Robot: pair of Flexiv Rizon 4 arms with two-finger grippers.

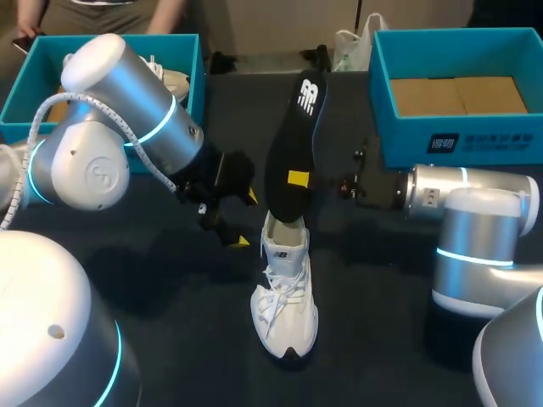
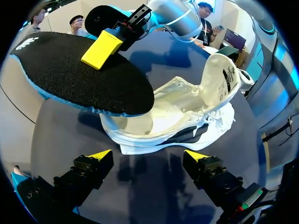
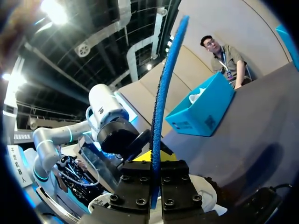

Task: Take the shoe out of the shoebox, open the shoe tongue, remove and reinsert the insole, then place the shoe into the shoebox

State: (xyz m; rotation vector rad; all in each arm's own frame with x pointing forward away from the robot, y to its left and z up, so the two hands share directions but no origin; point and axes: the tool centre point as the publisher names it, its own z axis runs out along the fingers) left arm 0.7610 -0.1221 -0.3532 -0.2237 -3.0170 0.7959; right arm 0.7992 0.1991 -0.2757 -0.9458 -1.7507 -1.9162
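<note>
Dark tabletop, white shoe dead centre, toe at 6 o'clock, heel at 12. The insole stands on end along that same line, pinched by the right tool, low tip at the heel opening. The left tool gapes wide at the shoe's 9 o'clock, empty.

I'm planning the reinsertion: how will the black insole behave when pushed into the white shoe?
The insole looks thin edge-on yet shows little droop, held nearer its low end by the right pincer: probably light, springy, not limp. Its textured face may drag inside the shoe.
</note>
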